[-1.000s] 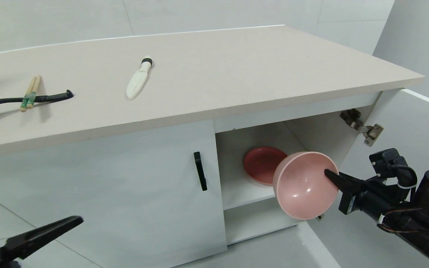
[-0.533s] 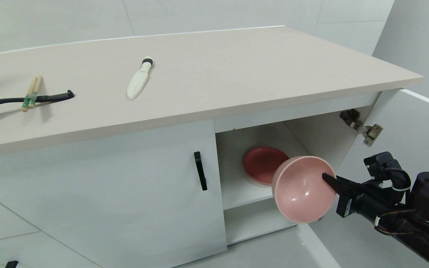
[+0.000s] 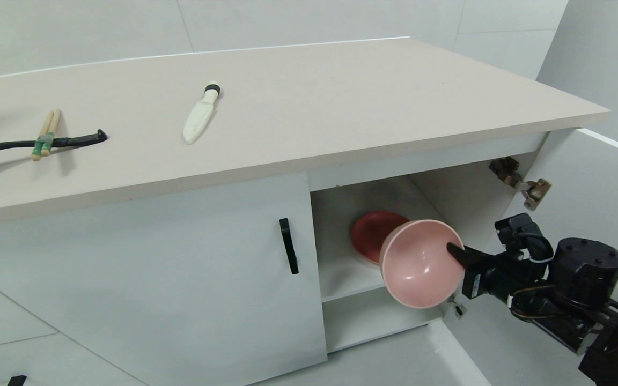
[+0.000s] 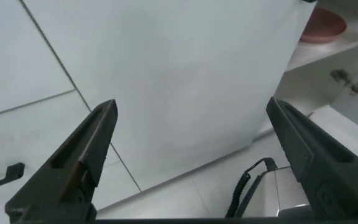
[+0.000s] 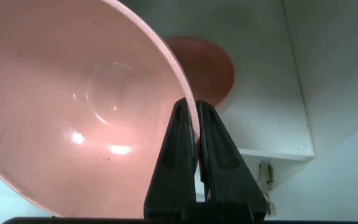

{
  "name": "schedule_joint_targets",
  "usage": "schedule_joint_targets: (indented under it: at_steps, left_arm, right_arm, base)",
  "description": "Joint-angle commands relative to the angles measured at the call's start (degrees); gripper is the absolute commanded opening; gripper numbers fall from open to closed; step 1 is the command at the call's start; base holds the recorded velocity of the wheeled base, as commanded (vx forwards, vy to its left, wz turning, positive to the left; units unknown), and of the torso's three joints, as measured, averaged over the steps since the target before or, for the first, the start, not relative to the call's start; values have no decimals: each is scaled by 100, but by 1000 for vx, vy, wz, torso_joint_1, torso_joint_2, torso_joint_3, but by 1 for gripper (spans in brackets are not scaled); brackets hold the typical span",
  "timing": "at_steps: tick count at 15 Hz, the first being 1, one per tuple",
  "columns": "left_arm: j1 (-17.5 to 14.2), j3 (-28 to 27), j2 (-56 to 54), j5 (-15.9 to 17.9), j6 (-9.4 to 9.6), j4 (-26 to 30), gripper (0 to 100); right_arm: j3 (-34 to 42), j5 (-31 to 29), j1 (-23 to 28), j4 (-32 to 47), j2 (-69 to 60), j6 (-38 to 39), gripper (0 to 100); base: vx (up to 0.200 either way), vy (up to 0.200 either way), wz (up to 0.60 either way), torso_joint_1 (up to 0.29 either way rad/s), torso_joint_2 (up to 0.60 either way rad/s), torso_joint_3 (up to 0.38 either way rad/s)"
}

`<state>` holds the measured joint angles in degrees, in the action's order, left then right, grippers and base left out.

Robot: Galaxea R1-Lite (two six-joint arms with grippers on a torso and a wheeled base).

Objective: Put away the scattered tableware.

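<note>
While rim-pinched, pink bowl (image 3: 420, 264) mouth-outward from the cabinet.

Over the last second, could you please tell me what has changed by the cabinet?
The right claw, shut on the rim of the pink bowl, carried it left toward the open cabinet, so it now covers more of the red plate on the shelf. The left claw, open, dropped lower. The chopsticks and white utensil on the countertop stayed put.

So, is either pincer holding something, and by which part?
The right pincer grips the pale pink round bowl by its rim, a finger on each side. The left pincer is open, holding nothing.
</note>
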<state>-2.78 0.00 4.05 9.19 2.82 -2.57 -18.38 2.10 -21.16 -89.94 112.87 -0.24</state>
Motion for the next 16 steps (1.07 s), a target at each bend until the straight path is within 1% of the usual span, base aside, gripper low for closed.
schedule_joint_targets:
  at_steps: [1,2,3,4,5,7,14,16]
  left_arm:
    - [-3,0,8,-234,-44,-15,100]
    - [-3,0,8,-796,-53,-6,100]
    - [-3,0,0,-989,-44,81,100]
    - [-3,-9,0,-1060,-71,275,100]
    - [-3,-9,0,-1060,-220,275,100]
    - [-3,-9,0,-1051,-405,266,100]
    - [-3,-9,0,-1051,-405,257,100]
    - [-3,0,0,-1051,-413,257,100]
  right_arm:
    - [-86,1,-2,-6,262,-2,0]
    - [-86,1,24,-6,323,7,0]
    - [-104,1,33,-6,349,-2,0]
    - [-201,1,42,-6,385,7,0]
    - [-403,1,68,-6,508,7,0]
    - [-614,1,121,-6,727,7,0]
    - [-702,-8,130,-6,1088,24,0]
    - [-869,1,156,-6,1097,24,0]
  base:
    - [0,0,0,0,0,0]
    - [0,0,0,0,0,0]
    - [0,0,0,0,0,0]
    - [0,0,0,0,0,0]
    - [0,0,0,0,0,0]
    - [0,0,0,0,0,0]
    - [0,0,0,0,0,0]
    - [0,0,0,0,0,0]
